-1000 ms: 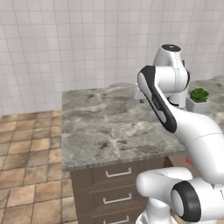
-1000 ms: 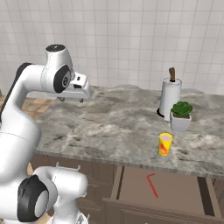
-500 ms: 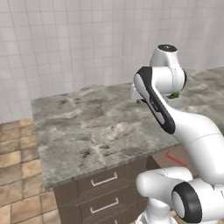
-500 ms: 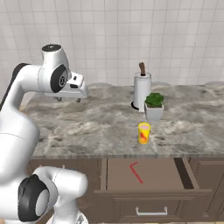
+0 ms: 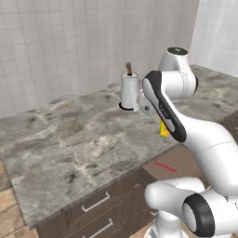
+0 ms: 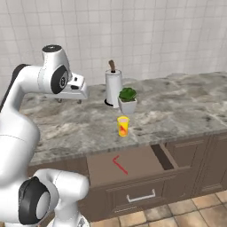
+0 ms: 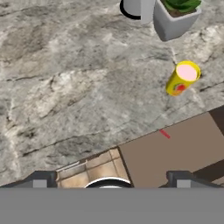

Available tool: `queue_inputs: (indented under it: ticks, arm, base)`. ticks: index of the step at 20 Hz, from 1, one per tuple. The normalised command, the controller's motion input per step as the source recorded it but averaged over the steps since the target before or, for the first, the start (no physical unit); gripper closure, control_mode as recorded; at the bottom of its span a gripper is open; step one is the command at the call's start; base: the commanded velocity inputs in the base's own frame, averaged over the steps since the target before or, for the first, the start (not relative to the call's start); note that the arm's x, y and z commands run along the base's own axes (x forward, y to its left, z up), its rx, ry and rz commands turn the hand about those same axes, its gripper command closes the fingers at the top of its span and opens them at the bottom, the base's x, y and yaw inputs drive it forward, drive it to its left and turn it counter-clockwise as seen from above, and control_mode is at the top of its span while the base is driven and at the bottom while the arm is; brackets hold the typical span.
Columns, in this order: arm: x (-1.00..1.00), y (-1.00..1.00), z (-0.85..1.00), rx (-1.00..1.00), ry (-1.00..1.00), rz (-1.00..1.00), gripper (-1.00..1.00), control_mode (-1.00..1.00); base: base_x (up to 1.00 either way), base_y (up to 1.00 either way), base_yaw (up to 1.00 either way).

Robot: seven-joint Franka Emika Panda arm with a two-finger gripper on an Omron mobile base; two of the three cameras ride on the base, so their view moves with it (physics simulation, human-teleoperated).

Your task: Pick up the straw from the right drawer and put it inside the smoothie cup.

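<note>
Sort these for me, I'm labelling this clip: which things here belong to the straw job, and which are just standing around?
Part of the job:
- straw, lying in the drawer
- right drawer, pulled open
- smoothie cup, upright on the counter
- pincer, open, holding nothing

Just standing around:
- potted plant
- paper towel roll
- drawers with silver handles

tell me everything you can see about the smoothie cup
The smoothie cup is a small yellow cup with a red mark on its side and a pale pink inside seen from above. It stands upright on the grey marbled counter, near the front edge, just behind the open drawer and in front of the white potted plant, apart from it. Nothing touches it but the counter; the straw lies in the drawer.
</note>
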Motion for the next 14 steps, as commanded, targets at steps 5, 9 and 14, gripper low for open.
queue_inputs:
  ticks: [5,9,14]
  arm:
    - [0.0,0.0,0.0,0.0,0.0,0.0,-1.0,1.0]
    - [0.0,0.0,0.0,0.0,0.0,0.0,-1.0,1.0]
    - [0.0,0.0,0.0,0.0,0.0,0.0,-1.0,1.0]
  base:
    - [0.0,0.5,-0.44]
    - [-0.03,0.72,-0.39]
    - [0.0,0.71,-0.38]
